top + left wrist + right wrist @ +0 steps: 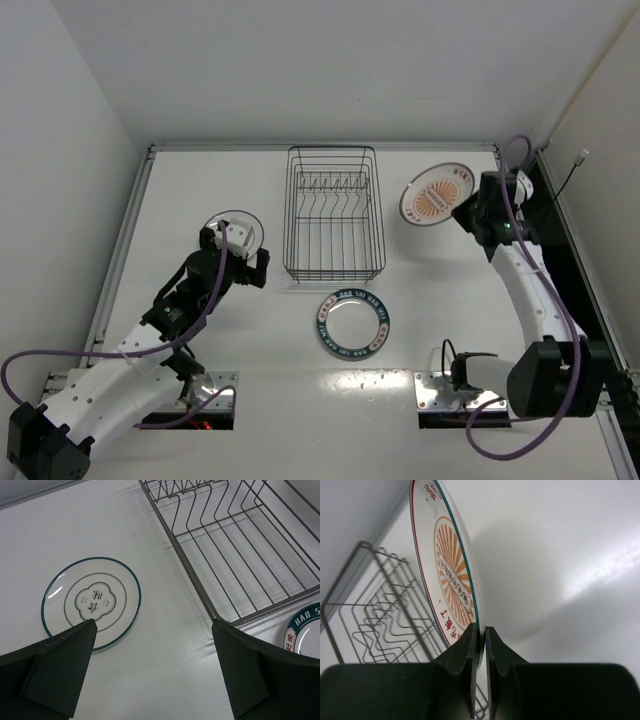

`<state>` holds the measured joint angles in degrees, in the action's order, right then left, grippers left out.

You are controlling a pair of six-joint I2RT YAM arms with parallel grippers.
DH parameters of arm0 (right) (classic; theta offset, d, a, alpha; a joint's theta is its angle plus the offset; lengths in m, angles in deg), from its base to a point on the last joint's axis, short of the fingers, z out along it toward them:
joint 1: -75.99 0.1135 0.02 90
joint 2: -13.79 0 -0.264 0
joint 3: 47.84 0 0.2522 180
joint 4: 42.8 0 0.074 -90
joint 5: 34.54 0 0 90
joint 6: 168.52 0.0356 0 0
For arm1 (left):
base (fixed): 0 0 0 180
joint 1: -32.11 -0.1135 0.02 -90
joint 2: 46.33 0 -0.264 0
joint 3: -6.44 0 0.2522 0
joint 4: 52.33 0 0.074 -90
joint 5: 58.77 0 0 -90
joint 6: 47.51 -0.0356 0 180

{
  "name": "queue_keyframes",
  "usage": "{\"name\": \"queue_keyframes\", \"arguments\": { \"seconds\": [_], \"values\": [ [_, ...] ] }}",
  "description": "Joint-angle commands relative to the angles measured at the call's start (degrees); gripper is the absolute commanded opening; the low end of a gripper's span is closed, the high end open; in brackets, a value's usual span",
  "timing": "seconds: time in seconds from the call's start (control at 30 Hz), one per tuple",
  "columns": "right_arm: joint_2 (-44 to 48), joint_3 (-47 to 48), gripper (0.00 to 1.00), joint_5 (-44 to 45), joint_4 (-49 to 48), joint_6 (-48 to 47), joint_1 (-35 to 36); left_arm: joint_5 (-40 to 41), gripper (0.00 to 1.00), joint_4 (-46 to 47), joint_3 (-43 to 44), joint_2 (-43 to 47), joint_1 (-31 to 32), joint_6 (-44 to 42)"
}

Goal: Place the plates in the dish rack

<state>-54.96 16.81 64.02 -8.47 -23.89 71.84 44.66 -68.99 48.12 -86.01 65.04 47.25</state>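
Note:
The black wire dish rack (331, 213) stands at the table's middle back, with nothing in it. My right gripper (470, 215) is shut on the rim of the orange-centred plate (436, 193) and holds it lifted and tilted to the right of the rack. In the right wrist view the plate (451, 575) stands on edge between my fingers (470, 655). The blue-lettered plate (353, 324) lies flat in front of the rack. The plain plate with the thin dark edge (91, 600) lies flat left of the rack. My left gripper (243, 262) is open and empty just above and in front of it.
A raised rail runs along the table's left edge (122, 240) and back edge (320, 147). A white wall stands close on the right (600, 120). The rack's near corner (214, 616) lies close to my left gripper's right finger.

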Motion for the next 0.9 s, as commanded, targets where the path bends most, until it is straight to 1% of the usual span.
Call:
{"name": "queue_keyframes", "arguments": {
  "seconds": [0.0, 0.03, 0.07, 0.1, 0.17, 0.27, 0.33, 0.43, 0.57, 0.87],
  "values": [
    [-1.6, 11.9, 0.0, 10.1, 2.5, -7.1, 6.3, -0.9, 1.0, 2.7, 0.9, 0.0, 0.5, 0.3],
    [-3.1, 13.3, 0.0, 13.4, 2.5, -7.6, 7.7, -1.0, 1.0, 2.7, 0.9, 0.0, 0.5, 0.3],
    [-3.7, 14.6, 0.0, 14.6, 2.5, -8.4, 9.0, -1.0, 1.0, 2.7, 0.9, 0.0, 0.5, 0.3],
    [-4.4, 17.2, 0.0, 17.4, 2.5, -10.0, 11.6, -1.0, 1.0, 2.7, 0.9, 0.0, 0.5, 0.3],
    [-7.3, 21.7, 0.0, 20.8, 2.5, -12.2, 15.2, -1.0, 1.0, 2.7, 0.9, 0.0, 0.5, 0.3],
    [-12.2, 27.3, 0.0, 24.0, 3.1, -14.1, 18.4, -1.0, 1.0, 2.7, 0.9, 0.0, 0.5, 0.3],
    [-15.3, 29.9, 0.0, 28.3, 3.1, -16.3, 21.4, -1.0, 1.0, 2.7, 0.9, 0.0, 0.5, 0.3],
    [-18.3, 32.4, 0.0, 31.9, 3.1, -19.1, 25.1, -1.0, 1.0, 2.7, 0.9, 0.0, 0.5, 0.3],
    [-22.6, 33.0, 0.0, 37.1, 2.0, -22.4, 29.4, -1.0, 1.0, 2.7, 0.9, -0.5, 0.5, 0.3],
    [-30.2, 38.1, 0.0, 45.9, 2.0, -27.2, 35.2, -0.4, 1.0, 2.7, 0.9, -0.5, 0.5, 0.3]
  ]
}}
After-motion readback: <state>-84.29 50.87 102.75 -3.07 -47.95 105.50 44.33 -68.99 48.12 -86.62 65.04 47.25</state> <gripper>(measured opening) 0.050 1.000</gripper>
